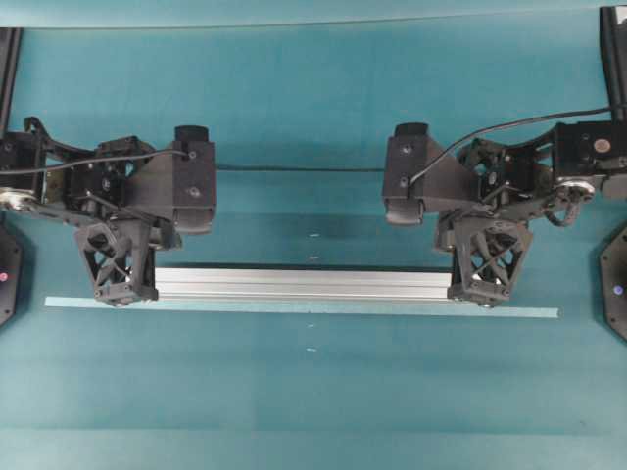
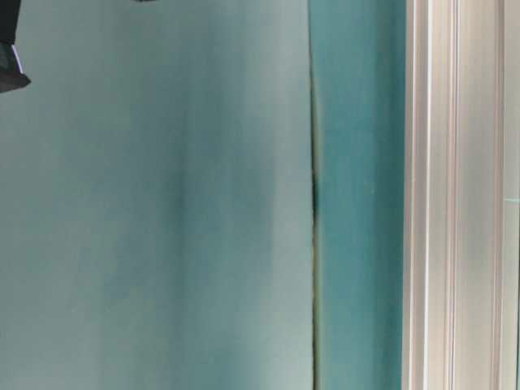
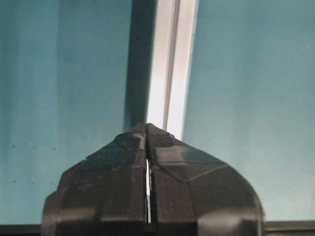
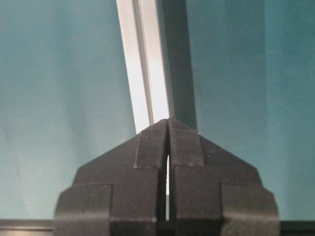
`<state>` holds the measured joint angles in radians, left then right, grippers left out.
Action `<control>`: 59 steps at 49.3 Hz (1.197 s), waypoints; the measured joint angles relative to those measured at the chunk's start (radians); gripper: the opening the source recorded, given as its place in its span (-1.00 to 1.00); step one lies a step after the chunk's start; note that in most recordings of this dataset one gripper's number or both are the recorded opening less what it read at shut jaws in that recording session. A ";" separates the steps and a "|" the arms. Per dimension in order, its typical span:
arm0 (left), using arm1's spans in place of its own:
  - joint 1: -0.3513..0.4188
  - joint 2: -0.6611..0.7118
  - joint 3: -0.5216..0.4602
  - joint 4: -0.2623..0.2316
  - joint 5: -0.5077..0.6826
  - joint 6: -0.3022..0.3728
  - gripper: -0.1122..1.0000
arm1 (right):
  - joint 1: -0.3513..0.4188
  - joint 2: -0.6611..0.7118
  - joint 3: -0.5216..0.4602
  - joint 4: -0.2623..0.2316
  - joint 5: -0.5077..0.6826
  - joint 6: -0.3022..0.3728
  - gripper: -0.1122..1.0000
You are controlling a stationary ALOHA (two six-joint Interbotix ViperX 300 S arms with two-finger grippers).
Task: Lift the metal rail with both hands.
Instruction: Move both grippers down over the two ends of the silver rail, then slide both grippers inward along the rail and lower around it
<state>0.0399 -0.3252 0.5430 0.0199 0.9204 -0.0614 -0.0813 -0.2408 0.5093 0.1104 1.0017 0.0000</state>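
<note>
Teal covering spreads over the whole worktop (image 1: 313, 411), with a fold line running across it near the far edge and a few tiny pale marks at the middle. A dark seam in the covering runs straight across the far half between the two arms.

Next in size, the metal rail (image 1: 299, 284) lies parallel to the near edge, a little on the near side of the worktop's middle, its silver grooved face turned up. A dark shadow runs along its far side. From table level the rail fills the right of the view as pale lengthwise ribs, and whether it touches the covering cannot be told there. Just beside the rail on its near side, a thin pale tape strip (image 1: 294, 308) runs parallel to it and reaches further toward both side edges.

At the rail's left end, the left claw (image 1: 125, 292) points down, its lattice fingers (image 1: 116, 257) drawn together above the bar; the left wrist view shows the two tips pressed close with the rail running away from between them. At the rail's right end, the right claw (image 1: 482, 297) stands the same way, closed above the bar, and the right wrist view shows its tips meeting over the rail, which runs away at a slight slant.
</note>
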 measured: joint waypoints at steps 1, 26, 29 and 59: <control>0.002 0.000 0.002 0.000 0.000 0.002 -0.87 | 0.000 0.002 0.000 0.002 0.000 0.002 -0.82; -0.023 0.000 0.021 0.000 -0.014 0.002 0.44 | 0.003 0.026 0.009 -0.002 -0.021 -0.021 0.66; -0.029 0.000 0.029 -0.002 -0.015 0.002 0.74 | 0.011 0.025 0.018 -0.014 -0.043 -0.046 0.87; -0.043 0.061 0.087 0.000 -0.109 -0.002 0.97 | 0.026 0.052 0.075 -0.028 -0.098 -0.080 0.99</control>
<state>-0.0031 -0.2638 0.6305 0.0199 0.8115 -0.0629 -0.0552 -0.1887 0.5844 0.0828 0.9035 -0.0798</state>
